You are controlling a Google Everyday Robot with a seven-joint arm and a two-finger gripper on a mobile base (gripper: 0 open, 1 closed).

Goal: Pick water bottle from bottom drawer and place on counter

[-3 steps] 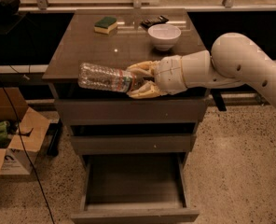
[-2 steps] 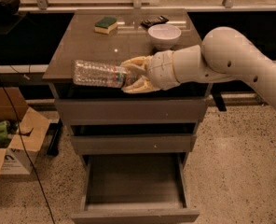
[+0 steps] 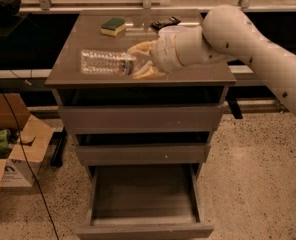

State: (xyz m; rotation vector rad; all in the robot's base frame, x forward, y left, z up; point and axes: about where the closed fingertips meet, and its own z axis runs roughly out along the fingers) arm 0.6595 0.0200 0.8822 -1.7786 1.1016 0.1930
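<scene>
**A:** Here's the picture: the water bottle [image 3: 104, 63] is up over the bench [image 3: 68, 76], lying on its side with its base pointing left!

**B:** And the claw [image 3: 139, 61] has it. The two pale fingers [image 3: 144, 47] are pinched on the bottle's neck end, one on the far side and one on the near side.

**A:** Is it actually resting on the surface?

**B:** Can't tell from here. It's either touching the glossy top or a hair above it, near the front edge.

**A:** The white arm [image 3: 248, 39] comes in from the right, across the back corner of the bench.

**B:** Behind the bottle, a green-topped sponge [image 3: 113, 25] sits near the back edge, with a small dark flat object [image 3: 165, 22] just to its right.

**A:** And down below?

**B:** The bottom drawer [image 3: 143, 230] is pulled right out over the speckled floor. To the left of the cabinet there's an open cardboard box [image 3: 13, 159].
</scene>
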